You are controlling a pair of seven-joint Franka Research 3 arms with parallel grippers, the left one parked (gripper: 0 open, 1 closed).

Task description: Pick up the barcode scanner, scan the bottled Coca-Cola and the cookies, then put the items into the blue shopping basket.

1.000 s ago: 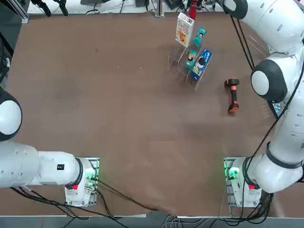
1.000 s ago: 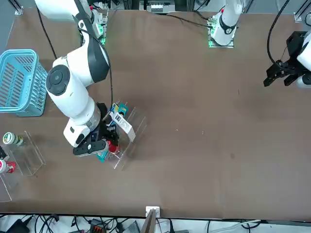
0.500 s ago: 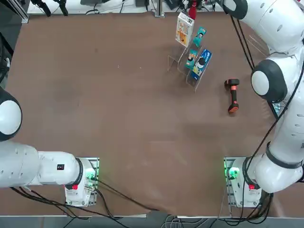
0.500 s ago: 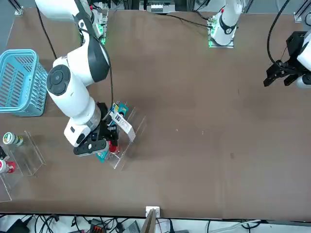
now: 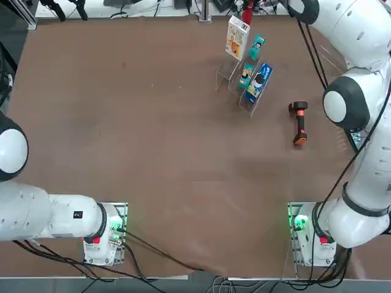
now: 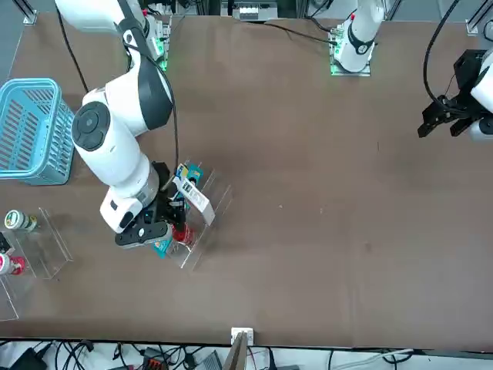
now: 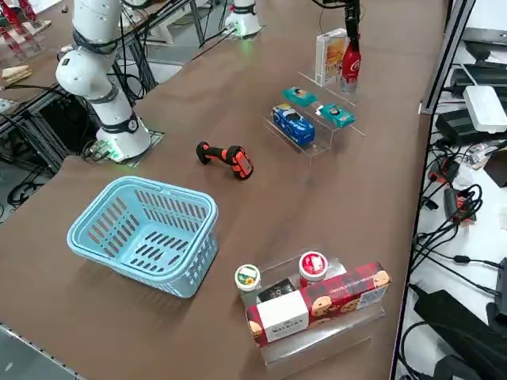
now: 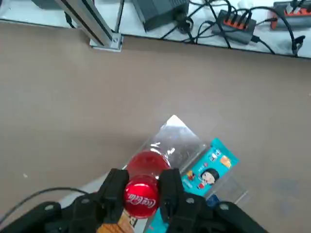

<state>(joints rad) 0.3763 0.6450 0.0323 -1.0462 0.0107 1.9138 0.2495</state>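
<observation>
Barcode scanner, pistol-shaped with a black body and orange trim [image 5: 299,123]: in the top view it lies on the brown table [image 5: 171,134], between the working arm [image 5: 360,110] and a clear acrylic stand [image 5: 232,74]. On the stand are a tall white carton with orange pictures [image 5: 237,38], two small teal packets [image 5: 246,75] and a blue packet with a white round logo [image 5: 259,82]. Part of a red cola bottle [image 5: 247,14] shows beyond the carton.

In the front view, the right gripper, black with two fingers [image 6: 182,225], is down at the cola bottle on the stand, just beside the carton. The light blue lattice plastic basket [image 6: 32,131] sits at that picture's left.

From the right side, the bottle stands upright beside the carton, with the gripper at its top. The scanner lies on the table between the basket and that stand. A second clear stand [image 7: 333,336] bears a long red box with pictures of round cookies [image 7: 344,297], a red-and-white capped container [image 7: 313,266] and a green-and-white capped jar [image 7: 248,279].

In the right wrist view, the gripper's fingers are closed on the bottle, one on each side of its red cap [image 8: 141,196]. A teal packet lies just beside the right gripper.
</observation>
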